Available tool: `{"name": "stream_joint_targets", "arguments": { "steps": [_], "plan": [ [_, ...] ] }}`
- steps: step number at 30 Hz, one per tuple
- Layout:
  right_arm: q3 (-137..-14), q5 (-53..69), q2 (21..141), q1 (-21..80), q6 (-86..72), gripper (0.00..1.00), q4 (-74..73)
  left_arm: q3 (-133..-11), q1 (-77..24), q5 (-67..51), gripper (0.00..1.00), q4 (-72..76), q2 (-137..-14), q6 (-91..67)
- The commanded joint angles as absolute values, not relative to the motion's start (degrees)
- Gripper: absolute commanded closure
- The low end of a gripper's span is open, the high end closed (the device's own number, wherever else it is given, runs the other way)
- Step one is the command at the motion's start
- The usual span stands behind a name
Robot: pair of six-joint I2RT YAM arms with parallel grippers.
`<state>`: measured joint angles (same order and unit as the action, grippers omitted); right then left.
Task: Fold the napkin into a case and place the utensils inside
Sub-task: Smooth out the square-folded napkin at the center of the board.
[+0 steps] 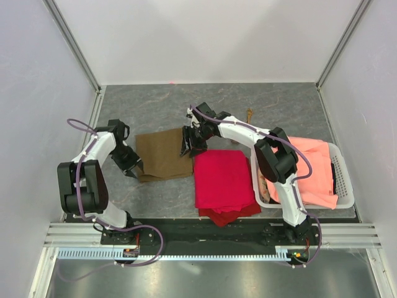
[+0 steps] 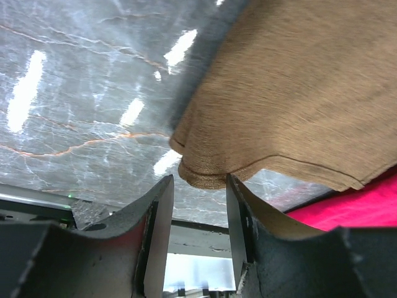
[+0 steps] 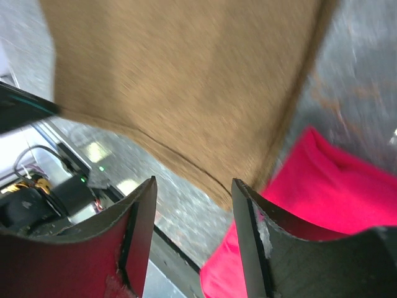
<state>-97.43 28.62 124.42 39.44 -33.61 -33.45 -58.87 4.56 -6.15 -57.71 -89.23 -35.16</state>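
The left arm (image 1: 93, 155) folds back at the elbow and angles its left gripper (image 1: 133, 166) down at the napkin's (image 1: 162, 154) 7 o'clock corner. Its jaws stand apart with nothing between them, and the corner lies just off the fingertips. The right arm (image 1: 242, 131) stretches toward 10 o'clock. The right gripper (image 1: 186, 146) is also parted and empty at the napkin's 3 o'clock edge. At the table's (image 1: 149, 105) 4 o'clock, a basket (image 1: 346, 186) holds a salmon cloth (image 1: 313, 164). A red cloth (image 1: 223, 180) lies just beside the napkin at 4 o'clock. The utensils (image 1: 249, 115) lie at the napkin's 2 o'clock, apart from both grippers.
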Motion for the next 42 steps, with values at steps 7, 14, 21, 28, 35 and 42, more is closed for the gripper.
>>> {"name": "stream_joint_targets", "arguments": {
  "steps": [7,14,21,28,35,42],
  "plan": [
    [-109.07,28.92,132.53,41.57,-36.73,0.53,-26.73,-55.37,9.23,-9.93,0.60,-54.23,-90.35,-31.20],
    [-113.72,29.00,141.49,43.50,-38.49,0.59,-21.10,-54.67,12.83,-10.29,0.65,-53.96,-91.23,-28.66],
    [-117.42,29.97,146.69,45.35,-45.43,0.61,-15.48,-55.63,16.08,-10.28,0.65,-53.61,-93.08,-26.46],
    [-120.49,30.32,141.70,43.78,-44.56,0.55,-22.66,-58.18,17.40,-12.39,0.57,-55.89,-84.48,-26.98],
    [-115.70,24.27,130.71,42.54,-43.15,0.34,-36.37,-57.05,20.03,-13.70,0.53,-56.52,-80.86,-29.53],
    [-103.72,23.29,123.40,42.36,-51.41,0.34,-35.51,-53.44,22.15,-24.06,0.55,-51.42,-85.60,-30.50]
  ]
}}
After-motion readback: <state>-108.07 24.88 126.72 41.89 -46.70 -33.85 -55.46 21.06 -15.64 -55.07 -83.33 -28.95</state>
